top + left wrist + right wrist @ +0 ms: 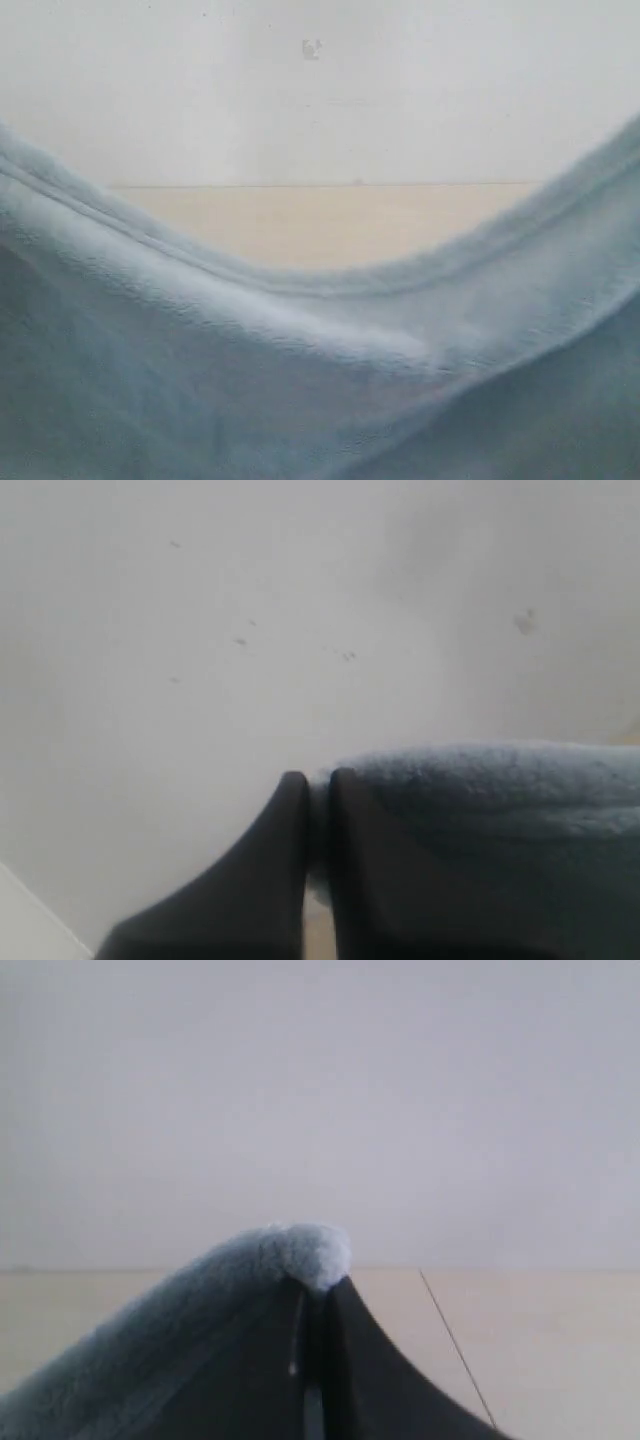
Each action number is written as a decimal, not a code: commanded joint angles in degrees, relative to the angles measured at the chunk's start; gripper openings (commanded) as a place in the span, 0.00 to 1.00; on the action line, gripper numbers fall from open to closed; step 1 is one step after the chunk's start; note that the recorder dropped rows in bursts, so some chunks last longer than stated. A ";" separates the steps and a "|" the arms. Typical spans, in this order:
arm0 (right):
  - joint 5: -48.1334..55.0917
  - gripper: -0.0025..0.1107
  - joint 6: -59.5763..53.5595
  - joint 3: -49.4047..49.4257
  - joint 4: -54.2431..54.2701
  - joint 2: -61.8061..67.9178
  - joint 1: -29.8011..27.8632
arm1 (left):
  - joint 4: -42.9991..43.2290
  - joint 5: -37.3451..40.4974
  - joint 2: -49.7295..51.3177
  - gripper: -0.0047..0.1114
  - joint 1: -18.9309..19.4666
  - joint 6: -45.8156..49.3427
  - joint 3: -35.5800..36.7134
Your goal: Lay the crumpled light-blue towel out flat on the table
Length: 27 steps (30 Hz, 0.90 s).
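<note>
Fingers on the left [285, 830] are clamped together on one raised end of the towel [300, 380]. Between the arms the pale-blue cloth hangs close to the exterior camera, its hemmed edge sagging in a curve before the cream worktop [320, 225] and pale wall [300, 100]. Fingers on the right [370, 1380] pinch another fluffy bunched end above the worktop.

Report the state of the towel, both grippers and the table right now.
towel: held up at two points, hemmed edge sagging between them, not yet spread flat.
left gripper: shut on the towel's edge.
right gripper: shut on a bunched bit of towel.
table: only a strip shows beyond the towel.
</note>
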 commanded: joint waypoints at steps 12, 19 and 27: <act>-11.02 0.02 9.96 0.19 -10.64 49.16 -0.27 | 14.99 -4.51 60.30 0.08 2.32 -22.42 -11.46; -29.96 0.02 12.44 -0.03 -16.26 57.82 -0.55 | 14.99 -4.87 74.17 0.08 6.27 -29.95 -21.99; -38.37 0.02 13.41 -2.05 -16.07 64.19 -6.47 | 14.99 -9.27 79.52 0.08 8.29 -29.95 -26.40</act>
